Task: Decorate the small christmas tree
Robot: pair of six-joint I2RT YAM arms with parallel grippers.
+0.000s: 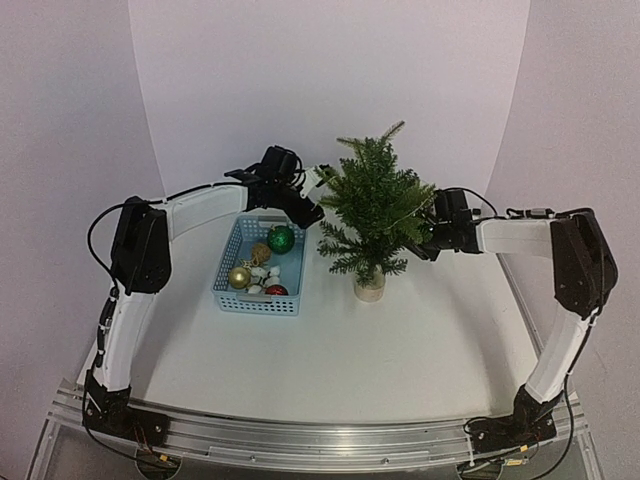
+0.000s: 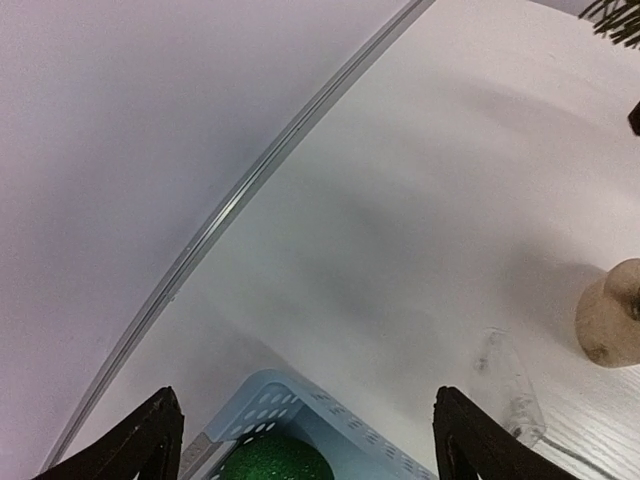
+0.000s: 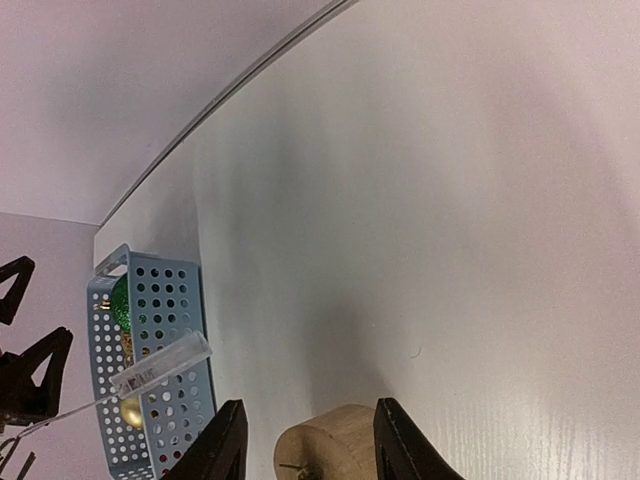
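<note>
Small christmas tree stands on white table before seemingly curved backdrop.

- A white surface fills the lower half of the top view.
- A pale lilac backdrop stands in panels across the top and both sides.
- A thin metal strip runs where they meet.
- A silver rail spans the bottom edge.
- Light is soft, possibly from overhead; shadows are faint.
</note>
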